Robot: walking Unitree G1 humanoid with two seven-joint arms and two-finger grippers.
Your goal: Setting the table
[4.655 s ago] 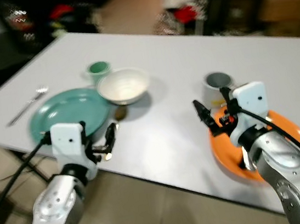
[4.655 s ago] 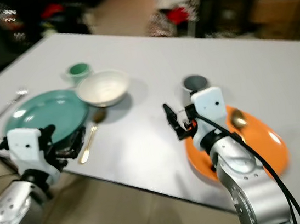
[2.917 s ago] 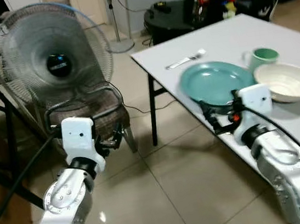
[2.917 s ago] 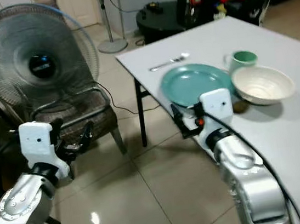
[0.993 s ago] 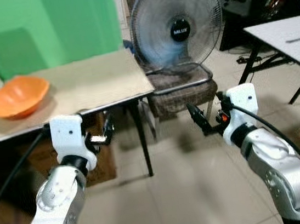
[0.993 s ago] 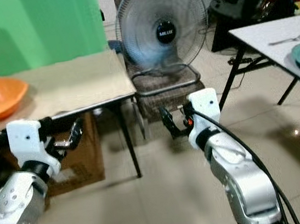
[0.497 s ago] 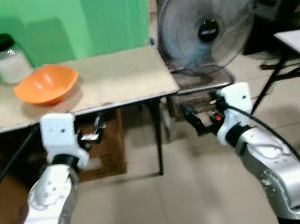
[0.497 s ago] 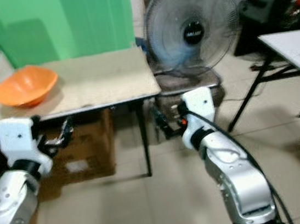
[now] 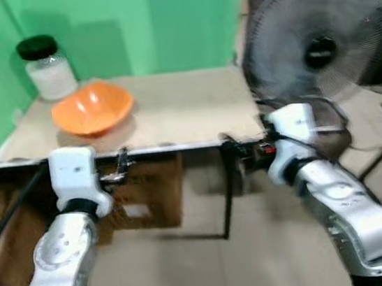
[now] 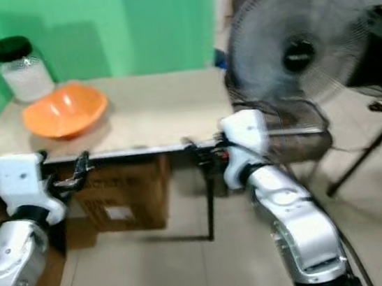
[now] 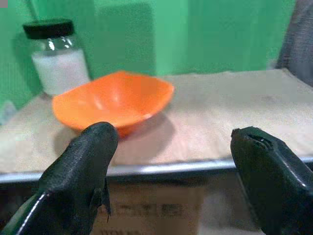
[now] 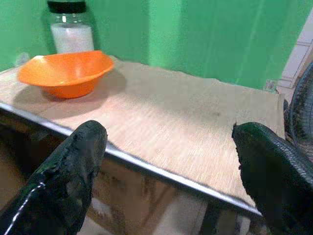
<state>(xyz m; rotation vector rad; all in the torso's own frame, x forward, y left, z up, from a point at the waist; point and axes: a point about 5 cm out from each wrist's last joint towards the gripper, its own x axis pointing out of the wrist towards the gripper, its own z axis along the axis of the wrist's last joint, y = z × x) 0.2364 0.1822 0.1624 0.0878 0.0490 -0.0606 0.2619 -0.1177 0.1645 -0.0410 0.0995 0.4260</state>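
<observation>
The robot is facing the side table (image 9: pixel 172 110) w/ both hands empty & open, left gripper (image 11: pixel 176 161) & right gripper (image 12: pixel 168 161), so next it's prob. reaching for the orange bowl (image 9: pixel 92 108) sitting by the jar (image 9: pixel 46 66).

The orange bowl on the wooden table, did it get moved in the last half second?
No. The orange bowl keeps its place beside the jar on the wooden table; the whole picture shifted because the camera turned.

An orange bowl (image 10: pixel 65 109) sits on the wooden table (image 10: pixel 166 111), near a jar (image 10: pixel 20 67); a fan (image 10: pixel 298 50) stands right.
</observation>
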